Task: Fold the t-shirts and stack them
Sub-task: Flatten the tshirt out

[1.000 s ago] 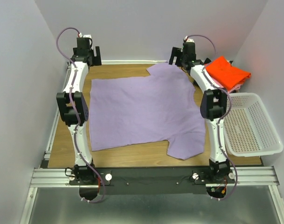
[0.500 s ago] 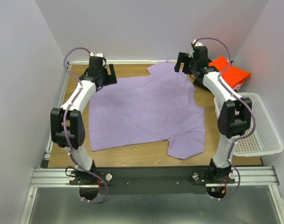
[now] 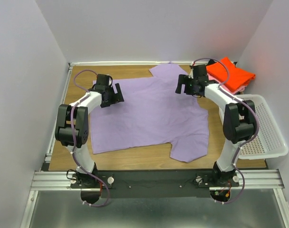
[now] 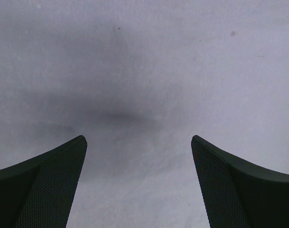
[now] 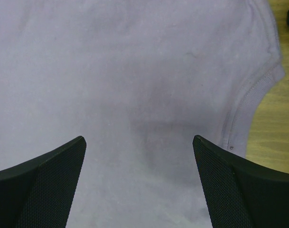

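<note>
A large lavender-purple t-shirt (image 3: pixel 149 111) lies spread flat on the wooden table. My left gripper (image 3: pixel 116 93) is open just above its far left part; in the left wrist view only purple cloth (image 4: pixel 144 85) shows between the fingers (image 4: pixel 49 180). My right gripper (image 3: pixel 182 84) is open above the shirt's far right part, close to the neckline; its fingers (image 5: pixel 234 185) hold nothing. A folded orange-red shirt (image 3: pixel 231 72) lies on a pink one (image 3: pixel 240 88) at the far right. No dark grey shirt is in view.
A white plastic mesh basket (image 3: pixel 254 127) stands at the table's right edge, next to the right arm. Bare wood (image 3: pixel 135 154) shows along the near edge and beside the sleeve (image 5: pixel 277 118). White walls close in the back and sides.
Both arms have swung from the far corners inward and down over the purple shirt. The shirt and the folded stack have not moved.
</note>
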